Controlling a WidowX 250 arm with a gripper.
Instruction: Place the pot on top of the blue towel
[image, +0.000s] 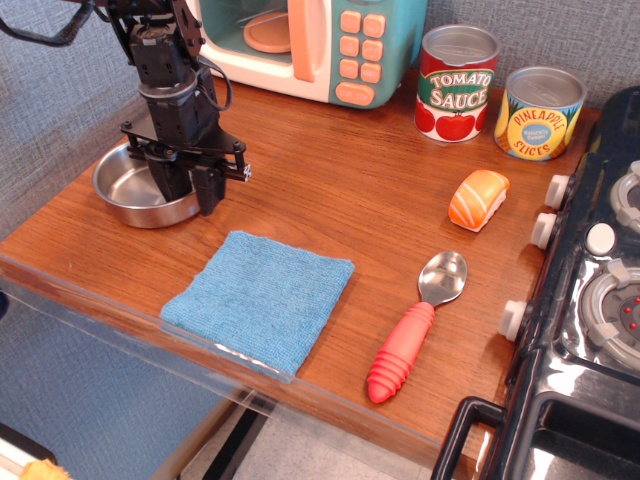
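The pot, a shallow shiny steel bowl, sits at the left end of the wooden counter. My gripper comes down over the pot's right rim, with one finger inside the bowl and one outside, and the jaws are drawn in on the rim. The blue towel lies flat near the counter's front edge, in front of and to the right of the pot, with a strip of bare wood between them.
A toy microwave stands behind the pot. A tomato sauce can and a pineapple can stand at the back right. A toy sushi piece and a red-handled spoon lie right of the towel. A black stove borders the right side.
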